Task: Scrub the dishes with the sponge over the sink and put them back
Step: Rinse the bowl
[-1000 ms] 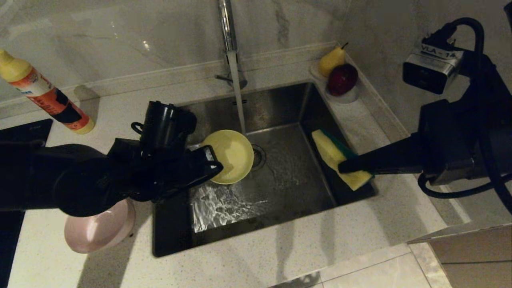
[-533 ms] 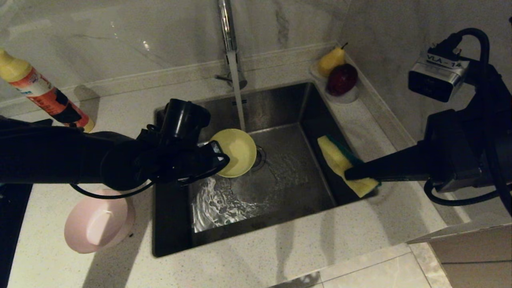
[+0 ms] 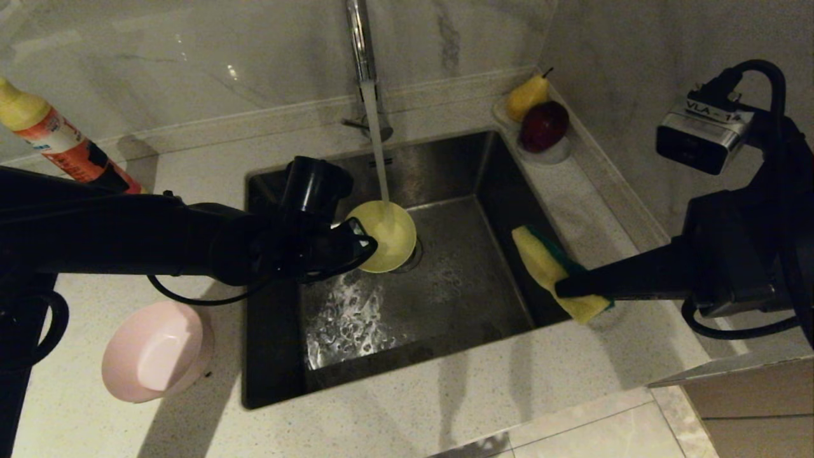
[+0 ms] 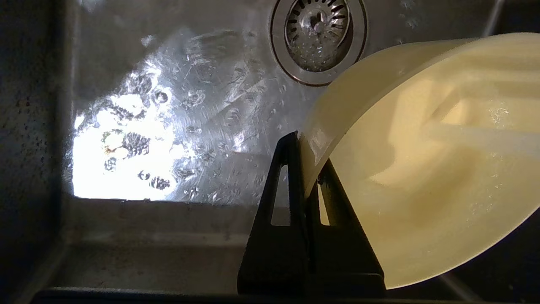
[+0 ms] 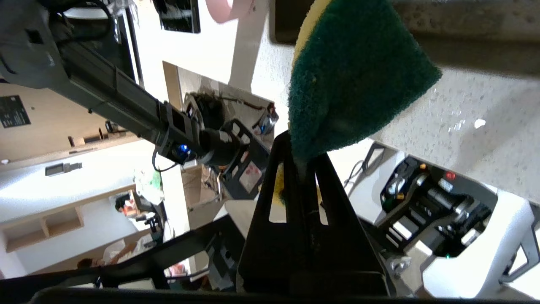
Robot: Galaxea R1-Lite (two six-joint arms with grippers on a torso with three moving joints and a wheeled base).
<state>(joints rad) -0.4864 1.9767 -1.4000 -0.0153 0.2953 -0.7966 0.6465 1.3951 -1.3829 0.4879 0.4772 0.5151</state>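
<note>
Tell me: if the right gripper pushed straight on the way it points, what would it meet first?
Likely the yellow bowl held by the left gripper under the tap stream. The right gripper, clamping the sponge, points leftward across the sink; depth is uncertain.

The bowl (image 3: 385,236) hangs over the sink (image 3: 445,292), above the drain (image 4: 318,40), under the tap (image 3: 364,57). The sponge (image 3: 550,272) is at the sink's right edge. Another bowl (image 3: 156,351) sits on the counter (image 3: 407,413), left of the sink.

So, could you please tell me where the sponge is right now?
In the head view the sponge is held by the right end effector over the sink's right edge, opposite the yellow bowl.
</note>
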